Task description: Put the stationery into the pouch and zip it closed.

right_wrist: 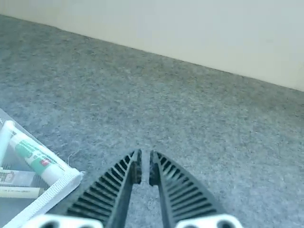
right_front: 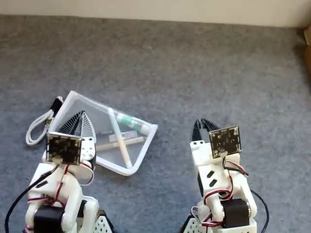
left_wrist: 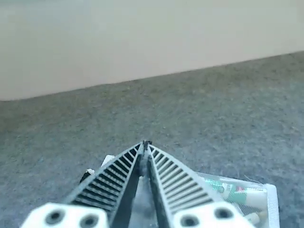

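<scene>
A clear pouch (right_front: 137, 156) with white edging lies flat on the grey carpet, left of centre. Inside it are a glue stick with a green label (right_front: 130, 122), a white pen (right_front: 120, 141) and a pale flat strip (right_front: 131, 141). My left gripper (right_front: 81, 116) is shut with nothing in it, above the pouch's left part. Its wrist view shows the shut fingertips (left_wrist: 146, 143), the glue stick (left_wrist: 235, 192) and a pouch corner (left_wrist: 270, 199). My right gripper (right_front: 203, 125) is slightly open and holds nothing, over bare carpet to the right of the pouch. Past that gripper (right_wrist: 143, 167) are the pouch edge (right_wrist: 52, 192) and the glue stick (right_wrist: 33, 154).
A white cord loop (right_front: 38, 128) with a black end (right_front: 57, 102) lies at the pouch's left corner. Grey carpet stretches back to a pale wall (right_front: 155, 9). A brown object (right_front: 307, 46) sits at the right edge.
</scene>
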`<state>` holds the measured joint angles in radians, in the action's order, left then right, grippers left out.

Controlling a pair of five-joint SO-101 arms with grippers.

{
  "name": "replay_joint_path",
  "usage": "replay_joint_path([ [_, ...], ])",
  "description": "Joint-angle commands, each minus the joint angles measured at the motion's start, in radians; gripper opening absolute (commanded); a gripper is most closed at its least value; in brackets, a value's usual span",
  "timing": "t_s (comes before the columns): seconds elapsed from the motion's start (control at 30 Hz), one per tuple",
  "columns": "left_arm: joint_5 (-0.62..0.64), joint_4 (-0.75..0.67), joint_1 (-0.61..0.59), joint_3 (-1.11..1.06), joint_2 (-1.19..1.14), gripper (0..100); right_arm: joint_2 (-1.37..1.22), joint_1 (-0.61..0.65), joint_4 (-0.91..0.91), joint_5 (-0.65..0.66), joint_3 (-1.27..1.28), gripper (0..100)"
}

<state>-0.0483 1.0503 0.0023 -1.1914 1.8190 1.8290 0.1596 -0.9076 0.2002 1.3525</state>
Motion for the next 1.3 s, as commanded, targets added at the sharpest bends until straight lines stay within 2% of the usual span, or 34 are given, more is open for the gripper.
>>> replay_joint_path([
  [0.0,0.002,-0.020,0.019,-0.041,0.005,1,0.010,-0.013,0.021,0.012,-0.071,3.0],
  [0.33,0.003,-0.023,0.024,-0.200,0.005,1,0.010,-0.013,0.018,0.012,-0.051,3.0],
  [0.83,0.000,-0.048,0.022,-0.499,0.005,1,0.010,-0.010,0.018,0.005,0.355,3.0],
  [0.97,0.002,-0.074,0.012,-0.504,0.001,1,0.010,-0.008,0.018,0.003,0.420,3.0],
  [1.03,0.003,-0.074,0.008,-0.504,0.001,1,0.007,-0.007,0.012,-0.040,0.435,3.0],
  [1.2,0.005,-0.074,0.008,-0.504,0.001,1,0.005,-0.012,0.010,-0.285,0.437,3.0],
  [1.27,0.005,-0.074,0.008,-0.504,0.001,1,0.007,-0.010,-0.025,-0.313,0.438,3.0],
])
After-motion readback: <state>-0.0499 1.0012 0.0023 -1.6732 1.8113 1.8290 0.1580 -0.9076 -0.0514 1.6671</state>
